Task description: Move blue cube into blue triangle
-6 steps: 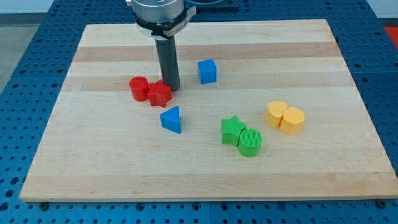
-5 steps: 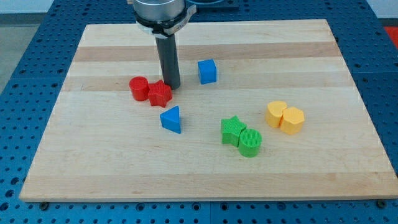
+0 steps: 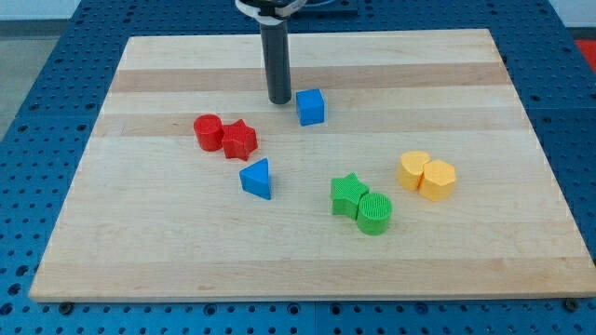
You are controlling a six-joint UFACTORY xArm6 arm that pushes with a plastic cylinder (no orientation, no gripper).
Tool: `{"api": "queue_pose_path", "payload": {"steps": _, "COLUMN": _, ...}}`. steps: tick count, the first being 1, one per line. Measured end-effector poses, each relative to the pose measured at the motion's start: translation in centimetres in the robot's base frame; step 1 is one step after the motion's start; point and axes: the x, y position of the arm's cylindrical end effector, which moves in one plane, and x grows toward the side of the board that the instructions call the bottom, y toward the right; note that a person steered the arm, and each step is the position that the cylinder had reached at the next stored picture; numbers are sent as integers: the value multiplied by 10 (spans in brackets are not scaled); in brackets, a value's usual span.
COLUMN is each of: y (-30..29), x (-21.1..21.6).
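The blue cube (image 3: 311, 106) sits on the wooden board (image 3: 140, 233) above centre. The blue triangle (image 3: 256, 179) lies below and to the left of it, well apart. My tip (image 3: 279, 100) stands just to the left of the blue cube, a small gap between them, and slightly nearer the view's top. The rod rises straight up out of the view's top.
A red cylinder (image 3: 209, 131) and a red star (image 3: 239, 140) touch each other at the left. A green star (image 3: 348, 194) and a green cylinder (image 3: 374, 213) sit below centre right. Two yellow blocks (image 3: 427, 175) lie at the right.
My tip has moved away from the red star, up and to the right, and now stands beside the blue cube's left side. No block has moved.
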Motion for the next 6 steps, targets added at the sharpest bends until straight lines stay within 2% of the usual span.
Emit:
{"api": "queue_pose_path", "payload": {"steps": 4, "y": 46, "x": -10}}
{"api": "queue_pose_path", "payload": {"steps": 6, "y": 53, "x": -1}}
